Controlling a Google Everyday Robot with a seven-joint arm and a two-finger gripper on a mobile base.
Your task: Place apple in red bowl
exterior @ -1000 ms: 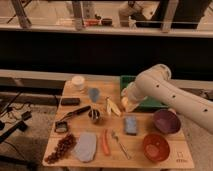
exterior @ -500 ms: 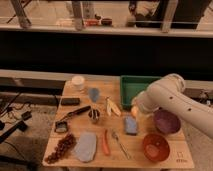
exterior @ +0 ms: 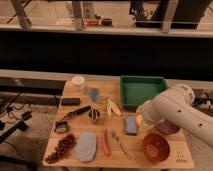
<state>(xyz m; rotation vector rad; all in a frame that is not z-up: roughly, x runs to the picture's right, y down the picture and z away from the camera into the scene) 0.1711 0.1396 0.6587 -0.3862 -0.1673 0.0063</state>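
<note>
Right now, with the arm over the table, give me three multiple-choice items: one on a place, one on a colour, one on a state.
1. Where does the red bowl stand?
A. front right of the table
B. back left corner
C. inside the tray

2. What colour is the tray at the back?
A. blue
B. green
C. white

3. How is the red bowl?
A. upside down
B. upright, with fruit inside
C. upright, nothing in it

Answers:
1 A, the bowl sits by the near right edge.
2 B, its floor and walls are green.
3 C, its dark inside shows bare. The apple is at the hand, by the blue sponge, short of the bowl.
</note>
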